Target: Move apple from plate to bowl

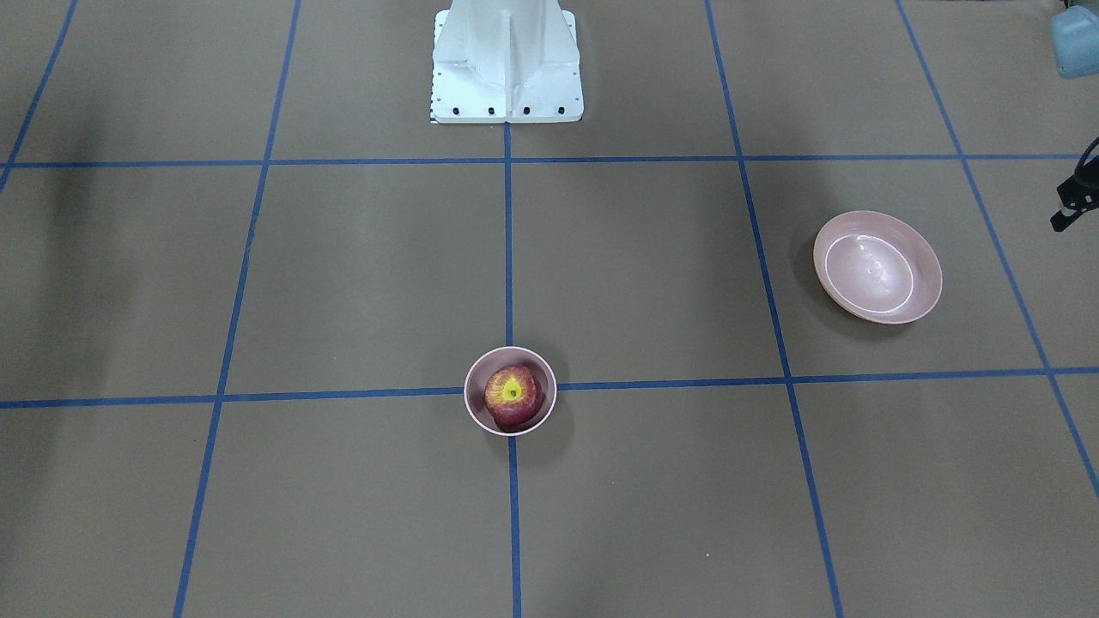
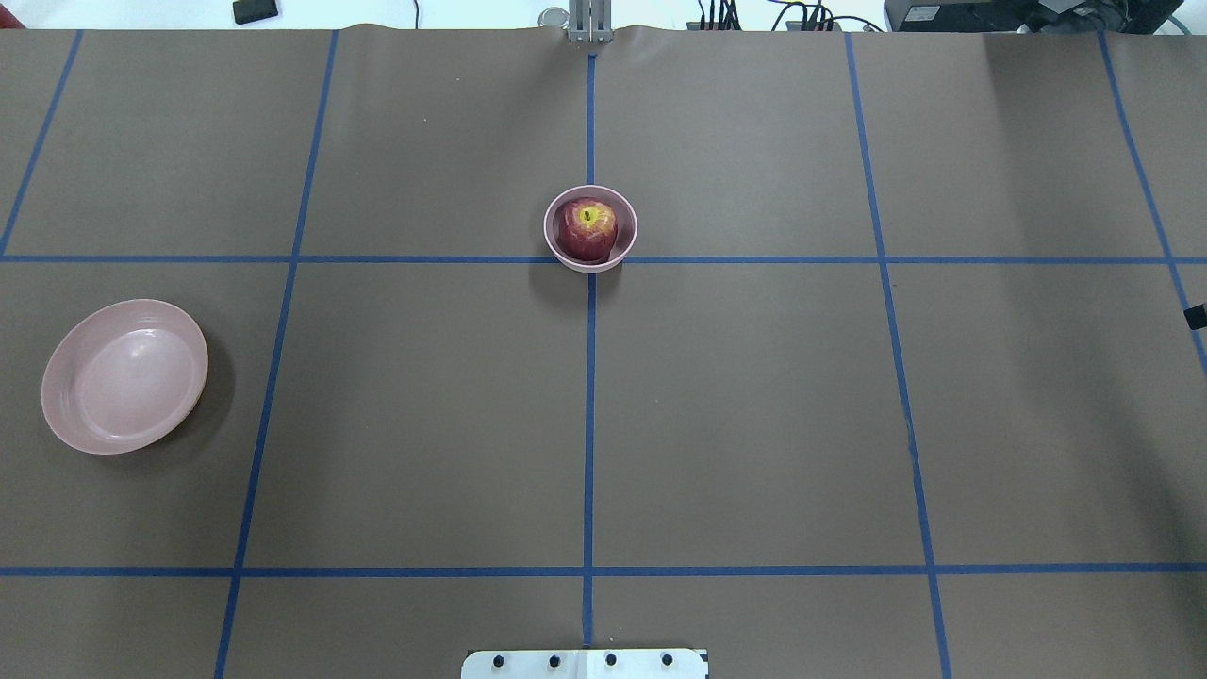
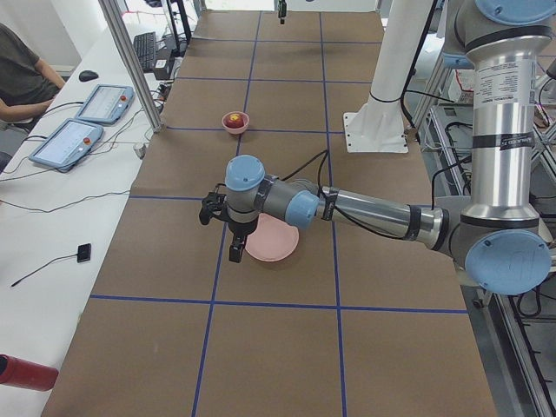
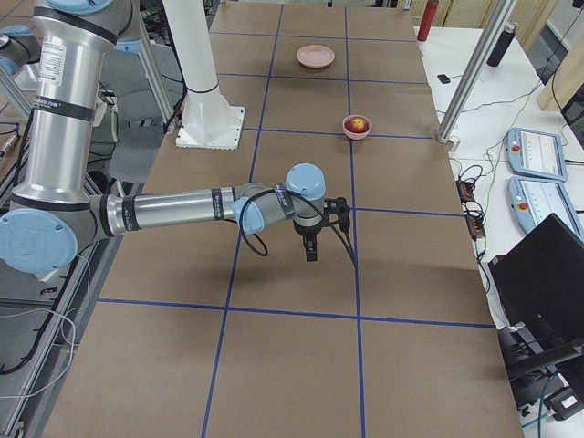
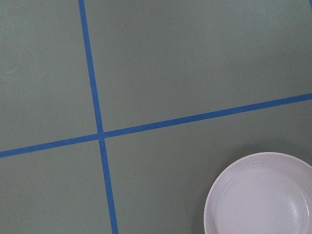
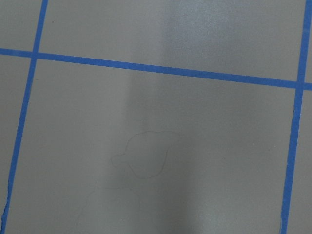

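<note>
The dark-red apple [image 1: 513,396] with its yellow-green stem patch sits inside the small deep pink bowl [image 1: 470,388] at the table's middle line; both also show in the overhead view, apple [image 2: 589,228] and bowl [image 2: 628,241]. The wide pink plate [image 1: 877,267] lies empty on the robot's left side and shows in the left wrist view [image 5: 263,195]. My left gripper [image 3: 233,250] hovers beside the plate's outer edge. My right gripper [image 4: 310,251] hovers above bare table far from the bowl. I cannot tell whether either gripper is open or shut.
The foot of a white stand rests at the table's near middle. Blue tape lines [image 2: 589,424] divide the brown table into squares. An operator [image 3: 22,78], tablets [image 3: 104,102] and a metal post [image 3: 130,69] are along the far side.
</note>
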Tool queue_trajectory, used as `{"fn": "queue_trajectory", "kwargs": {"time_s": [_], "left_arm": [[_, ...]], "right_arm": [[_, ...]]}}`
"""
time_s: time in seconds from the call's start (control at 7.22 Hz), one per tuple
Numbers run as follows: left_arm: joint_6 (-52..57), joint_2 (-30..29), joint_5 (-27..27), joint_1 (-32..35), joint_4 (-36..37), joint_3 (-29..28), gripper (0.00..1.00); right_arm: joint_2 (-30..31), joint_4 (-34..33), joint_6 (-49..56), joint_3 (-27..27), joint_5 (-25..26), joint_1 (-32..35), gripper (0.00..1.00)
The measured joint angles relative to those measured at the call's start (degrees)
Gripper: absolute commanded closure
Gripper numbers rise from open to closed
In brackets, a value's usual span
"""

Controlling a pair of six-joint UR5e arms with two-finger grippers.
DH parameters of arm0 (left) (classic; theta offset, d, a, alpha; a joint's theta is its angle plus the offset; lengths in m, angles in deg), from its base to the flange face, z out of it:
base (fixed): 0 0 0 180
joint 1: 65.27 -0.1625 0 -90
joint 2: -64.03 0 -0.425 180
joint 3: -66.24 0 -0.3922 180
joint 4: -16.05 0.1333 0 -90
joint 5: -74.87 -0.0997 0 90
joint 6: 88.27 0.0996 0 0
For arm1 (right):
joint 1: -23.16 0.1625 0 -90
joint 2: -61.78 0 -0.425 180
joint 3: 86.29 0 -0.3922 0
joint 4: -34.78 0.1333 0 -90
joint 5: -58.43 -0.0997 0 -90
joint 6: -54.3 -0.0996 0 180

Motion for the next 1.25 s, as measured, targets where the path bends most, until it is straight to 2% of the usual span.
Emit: {"fn": "queue_trajectory", "kwargs": {"time_s": [1.25], "left_arm": [[-0.1,-0.1,0.1,-0.1,-0.1,0.1,0.02]], "right_arm": [[0.0,-0.2,6.3,-1.6,1.8,-0.8,0.01]]}}
